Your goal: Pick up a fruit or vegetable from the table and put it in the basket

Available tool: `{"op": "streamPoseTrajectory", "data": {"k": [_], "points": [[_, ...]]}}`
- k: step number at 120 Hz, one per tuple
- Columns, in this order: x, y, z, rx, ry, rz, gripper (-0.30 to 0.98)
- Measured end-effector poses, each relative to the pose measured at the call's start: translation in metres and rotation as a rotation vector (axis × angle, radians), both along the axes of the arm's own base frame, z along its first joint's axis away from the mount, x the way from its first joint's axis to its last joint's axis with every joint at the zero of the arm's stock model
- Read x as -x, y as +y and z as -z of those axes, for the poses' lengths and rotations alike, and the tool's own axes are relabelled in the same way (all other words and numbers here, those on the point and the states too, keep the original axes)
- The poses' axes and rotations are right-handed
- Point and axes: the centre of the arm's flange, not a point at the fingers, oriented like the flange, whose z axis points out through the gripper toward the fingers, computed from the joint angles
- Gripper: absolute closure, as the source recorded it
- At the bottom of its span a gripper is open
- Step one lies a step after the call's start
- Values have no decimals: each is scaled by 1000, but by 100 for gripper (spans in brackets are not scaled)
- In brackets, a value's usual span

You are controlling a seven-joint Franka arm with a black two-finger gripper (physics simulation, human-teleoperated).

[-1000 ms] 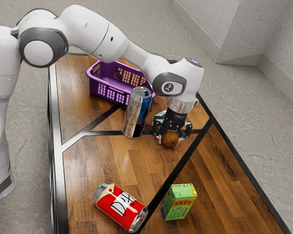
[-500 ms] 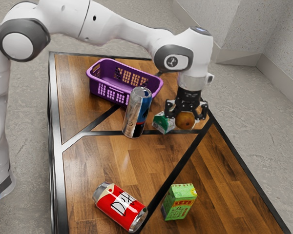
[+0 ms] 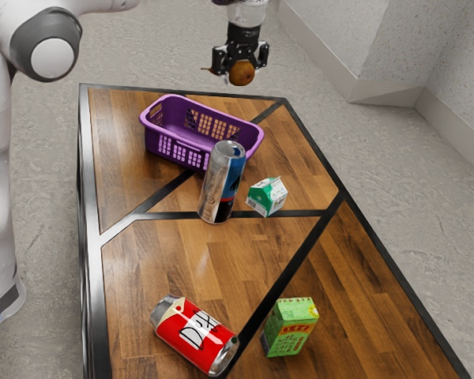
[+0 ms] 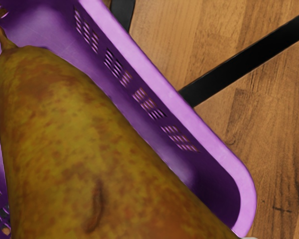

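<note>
So, closest to the action: the pincer (image 3: 241,68) has its two fingers closed in on the pear (image 3: 242,74), one on each side, so it's holding it, not wide open. The pear is up in the air above the purple basket (image 3: 178,139), not in it. Looks like the put-down is next. I'd nudge it over the middle of the basket first, because in the wrist view the fat end looks pretty near the rim. Then straight down, slow, and only let go once it's low inside. Drop it from up there and it could bounce or roll, imo. Also mind the tall can (image 3: 221,189) standing right beside the basket, easy to knock. The little milk carton (image 3: 266,196) is near that can.

Further off, the red can (image 3: 193,332) lies on its side and a green box (image 3: 288,330) stands near it, both well out of the way. All of it's on a wooden table (image 3: 174,260) with black strips across the planks and a dark edge. Past that, rough grey floor (image 3: 411,213), then a speckled pale wall (image 3: 395,47) with a plain baseboard (image 3: 383,91).
</note>
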Motion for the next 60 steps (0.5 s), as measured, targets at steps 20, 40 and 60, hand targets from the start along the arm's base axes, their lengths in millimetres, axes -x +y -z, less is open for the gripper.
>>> {"op": "streamPoseTrajectory", "data": {"k": [20, 40, 60], "points": [[13, -6, 21, 37, 62, 22, 33], [20, -8, 29, 52, 89, 38, 26], [23, -4, 33, 55, 99, 43, 8]]}}
